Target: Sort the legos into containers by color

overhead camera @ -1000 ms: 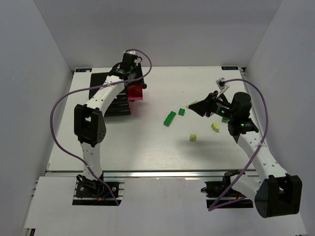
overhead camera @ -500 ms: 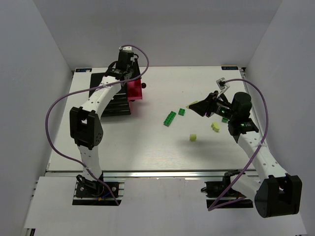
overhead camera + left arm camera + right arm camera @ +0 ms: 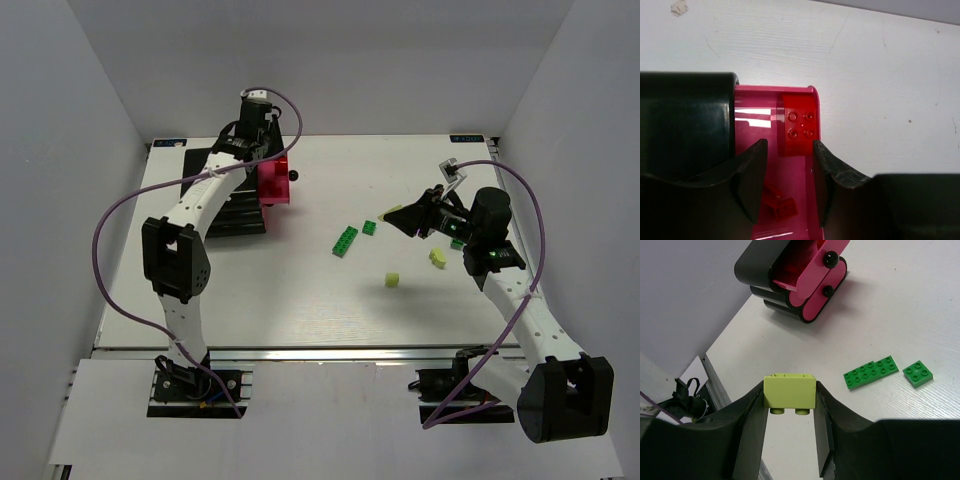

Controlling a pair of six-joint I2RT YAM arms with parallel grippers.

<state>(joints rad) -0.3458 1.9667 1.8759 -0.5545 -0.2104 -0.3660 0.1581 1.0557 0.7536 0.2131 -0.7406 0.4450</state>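
My left gripper (image 3: 263, 150) hangs open and empty over the pulled-out pink drawer (image 3: 272, 190) of the black cabinet (image 3: 225, 200). In the left wrist view the open gripper (image 3: 789, 150) frames a red brick (image 3: 797, 125) lying in the drawer (image 3: 757, 130), with smaller red bricks (image 3: 777, 202) nearer. My right gripper (image 3: 393, 214) is shut on a pale yellow brick (image 3: 790, 391) and holds it above the table. A green strip (image 3: 345, 241), a small green brick (image 3: 371, 227) and two pale yellow bricks (image 3: 393, 280) (image 3: 438, 259) lie on the table.
Another small green brick (image 3: 457, 244) lies under my right wrist. In the right wrist view the cabinet (image 3: 790, 270) shows two more pink drawers with black knobs (image 3: 829, 260), and the green strip (image 3: 871, 372) and green brick (image 3: 918, 374) lie to the right.
My left arm has drawn back a little toward the far side, above the drawer. The right arm and its yellow brick have not moved.
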